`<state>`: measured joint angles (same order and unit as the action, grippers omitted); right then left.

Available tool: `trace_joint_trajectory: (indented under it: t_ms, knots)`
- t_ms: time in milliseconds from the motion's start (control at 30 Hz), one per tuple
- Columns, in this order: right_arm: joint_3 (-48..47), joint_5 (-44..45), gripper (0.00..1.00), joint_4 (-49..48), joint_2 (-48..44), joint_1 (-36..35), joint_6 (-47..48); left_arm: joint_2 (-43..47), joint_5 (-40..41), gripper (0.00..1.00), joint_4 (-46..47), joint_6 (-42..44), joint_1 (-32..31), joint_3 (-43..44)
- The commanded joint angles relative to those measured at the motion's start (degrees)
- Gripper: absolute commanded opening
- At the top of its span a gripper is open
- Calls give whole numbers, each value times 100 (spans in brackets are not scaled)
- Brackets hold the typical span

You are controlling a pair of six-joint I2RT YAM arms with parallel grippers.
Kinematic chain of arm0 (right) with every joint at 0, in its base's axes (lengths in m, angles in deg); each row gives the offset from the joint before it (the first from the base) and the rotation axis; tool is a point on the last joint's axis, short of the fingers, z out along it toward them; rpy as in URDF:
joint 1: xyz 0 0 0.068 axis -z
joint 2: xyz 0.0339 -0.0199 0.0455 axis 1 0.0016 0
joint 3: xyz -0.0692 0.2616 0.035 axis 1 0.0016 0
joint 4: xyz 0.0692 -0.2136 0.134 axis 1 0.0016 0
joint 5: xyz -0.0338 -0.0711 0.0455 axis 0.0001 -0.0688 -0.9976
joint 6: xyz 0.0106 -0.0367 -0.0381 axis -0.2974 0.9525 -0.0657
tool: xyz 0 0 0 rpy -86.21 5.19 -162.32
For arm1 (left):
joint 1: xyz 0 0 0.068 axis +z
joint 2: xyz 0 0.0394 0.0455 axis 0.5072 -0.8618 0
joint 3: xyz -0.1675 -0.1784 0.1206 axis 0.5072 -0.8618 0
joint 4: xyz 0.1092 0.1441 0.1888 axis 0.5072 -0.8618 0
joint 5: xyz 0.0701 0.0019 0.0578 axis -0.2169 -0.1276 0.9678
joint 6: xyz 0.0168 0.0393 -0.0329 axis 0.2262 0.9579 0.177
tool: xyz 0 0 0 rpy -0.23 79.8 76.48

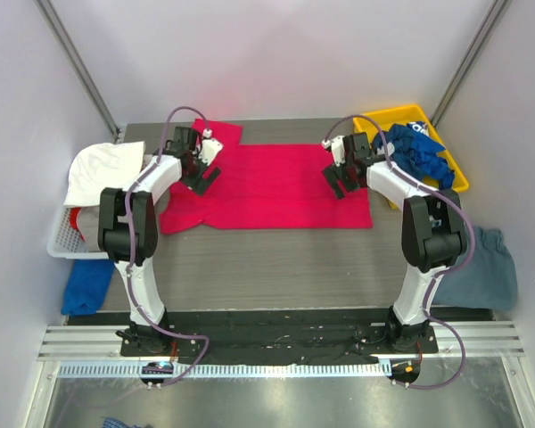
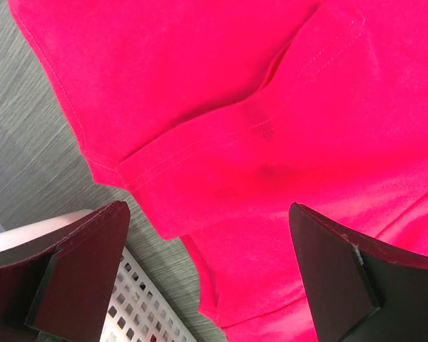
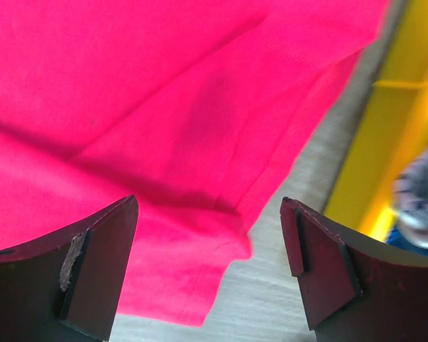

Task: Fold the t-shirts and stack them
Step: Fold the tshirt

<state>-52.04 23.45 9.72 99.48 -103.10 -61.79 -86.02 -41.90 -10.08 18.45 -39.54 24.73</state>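
A bright pink-red t-shirt point(image 1: 272, 185) lies spread flat across the middle of the table. My left gripper point(image 1: 202, 178) is open and empty just above its left side, near a sleeve point(image 2: 221, 171). My right gripper point(image 1: 341, 185) is open and empty above its right edge, where the folded hem corner point(image 3: 221, 235) shows between the fingers. Royal blue t-shirts point(image 1: 415, 153) are heaped in the yellow bin at the back right. A slate grey-blue t-shirt point(image 1: 484, 267) lies at the table's right edge.
A yellow bin point(image 1: 456, 174) stands at the back right, its wall showing in the right wrist view point(image 3: 385, 128). A white basket point(image 1: 64, 239) with white cloth point(image 1: 102, 168) sits at the left; its mesh shows in the left wrist view point(image 2: 139, 299). A blue cloth point(image 1: 87, 285) hangs below it.
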Motion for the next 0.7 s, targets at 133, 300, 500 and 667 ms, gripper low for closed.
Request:
trace_joint_trajectory:
  t_ms: [133, 300, 500, 667]
  knots:
    - [267, -176, 88, 332, -138, -114, 320, -193, 64, 100, -107, 293, -34, 82]
    - [276, -167, 88, 333, 107, -122, 391, -474, 135, 100, -133, 355, -61, 187]
    - [294, 17, 87, 210, 520, -131, 575, -825, 293, 100, -125, 451, -113, 267]
    - [206, 27, 86, 200, 864, -131, 724, -949, 337, 100, -195, 539, -175, 214]
